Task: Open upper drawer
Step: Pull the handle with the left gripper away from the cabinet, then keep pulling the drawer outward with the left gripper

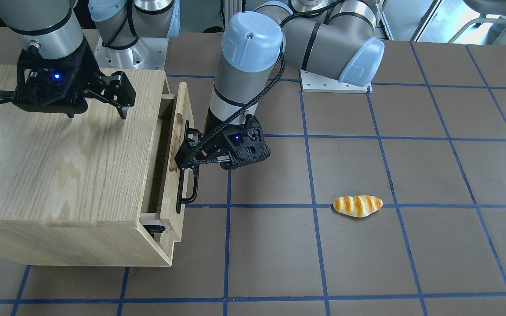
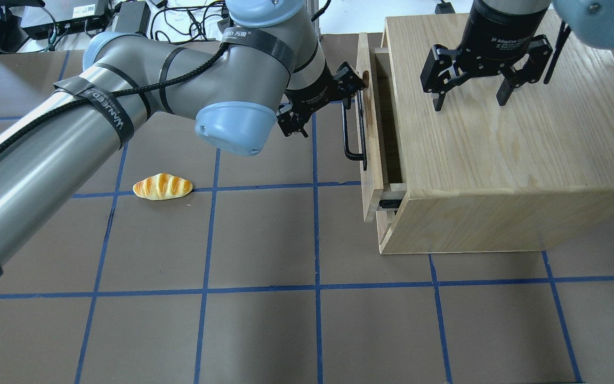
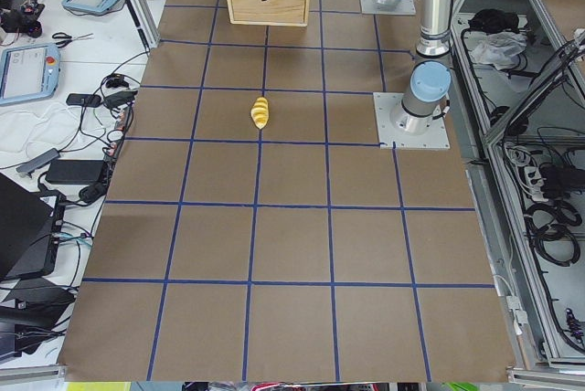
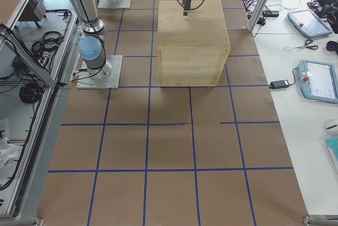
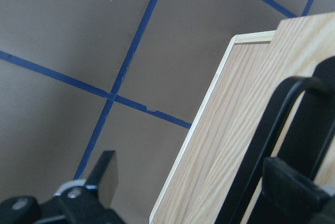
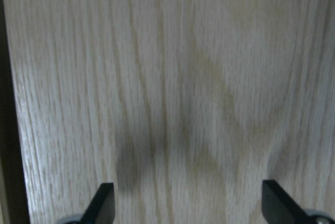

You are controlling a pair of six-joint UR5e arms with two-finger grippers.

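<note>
Bracing large light-oak cabinet box: right gripper spread wide above its top; pressing down would stop sliding.
Shallow light-oak upper drawer: out only slightly, toward robot's left.
Long black bar handle: pull straight, level.
Left gripper: spread, not clamped; bar beside one finger.

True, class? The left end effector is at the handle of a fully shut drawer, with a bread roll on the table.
No: the overhead view shows the drawer pulled partly out. The left end effector is at its handle, bread roll on the table.
</note>
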